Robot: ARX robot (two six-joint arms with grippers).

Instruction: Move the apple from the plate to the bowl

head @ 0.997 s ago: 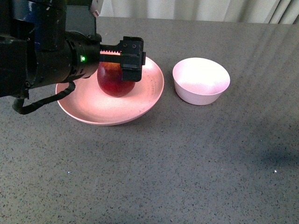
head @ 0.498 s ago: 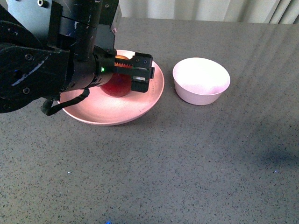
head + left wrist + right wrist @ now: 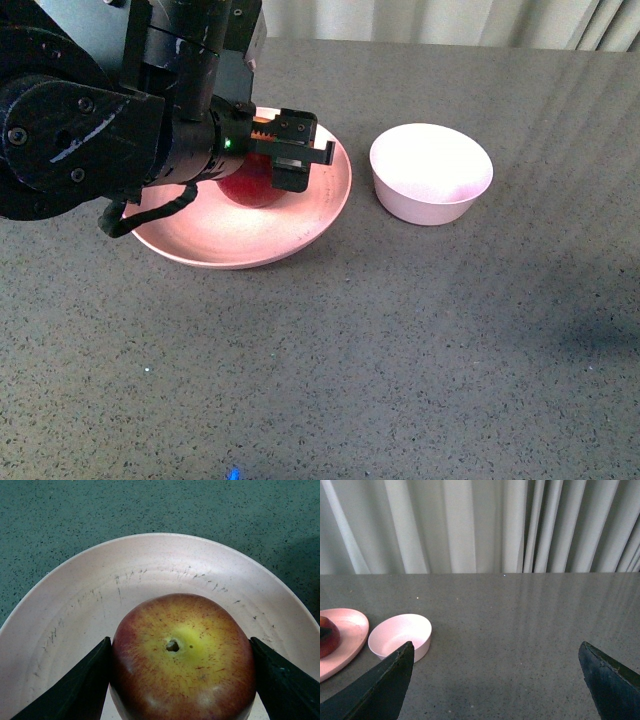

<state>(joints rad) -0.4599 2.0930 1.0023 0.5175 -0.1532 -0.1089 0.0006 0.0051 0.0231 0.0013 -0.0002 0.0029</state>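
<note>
Left tool was down on the fruit, pinching it: in left wrist view its 2 black fingers pressed on opposite flanks of the dark red round apple, one per side, no gap showing. The apple sat stem dimple up, w/ a yellowish patch round the dimple and fine red flecks. It rested on the wide, shallow pink plate, roughly mid-plate, not lifted as far as front view told.

Counts: 1 apple, 1 plate, 1 bowl, 2 tools.

The black left arm came in from the left side of front view and covered the plate's left rim and most of the apple, so only a red patch showed under the tool. A small green light glowed on the arm just behind the tool.

The small, pale pinkish-white round bowl w/ steep sides stood to the right of the plate, near but not touching, nothing in it. Both were on the dark grey speckled table.

Views differed:
- Left wrist view alone gave the yellow patch, the dimple and thin dark scuff marks on the plate's inner face.
- Front view alone gave plate and bowl whole, side by side.
- Right tool showed only in right wrist view: fingers spread wide, holding nothing, well off from the bowl over bare table.
- That view also gave the most of the pale pleated curtain behind the table's far edge, w/ bowl and part of the plate + apple low at one side.
</note>
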